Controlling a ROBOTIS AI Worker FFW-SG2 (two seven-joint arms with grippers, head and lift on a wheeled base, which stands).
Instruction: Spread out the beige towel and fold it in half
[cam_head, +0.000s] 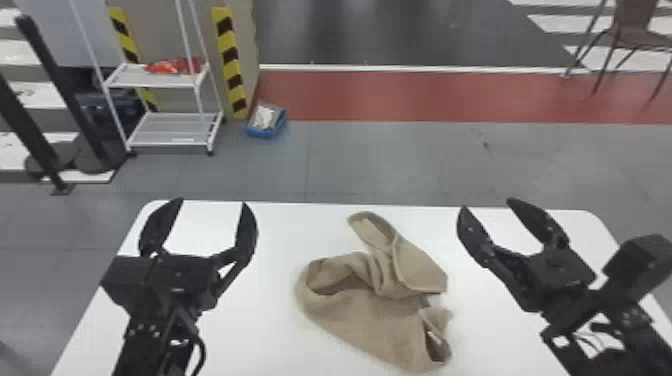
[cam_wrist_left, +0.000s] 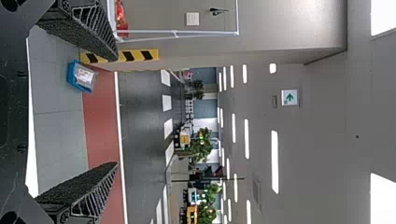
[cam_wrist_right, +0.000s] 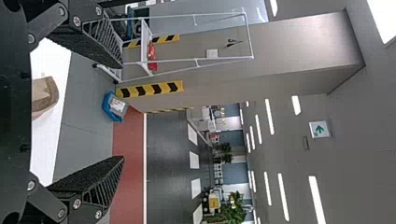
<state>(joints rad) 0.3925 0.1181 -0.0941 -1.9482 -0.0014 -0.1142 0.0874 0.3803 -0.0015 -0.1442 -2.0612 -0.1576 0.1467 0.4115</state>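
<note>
While left gripper (cam_head: 212, 201) and right gripper (cam_head: 487, 203) gape, the towel (cam_head: 370, 317) lies between them

We have both grippers open and well apart. On our left gripper (cam_head: 212, 202), the jaws are spread wide and aim forward, with our left arm (cam_head: 155, 350) running back behind them. Our right gripper (cam_head: 486, 204) gapes too (a bit aslant, we admit), its jaws angled inward, our right arm (cam_head: 645, 340) behind and outward of them.
</note>
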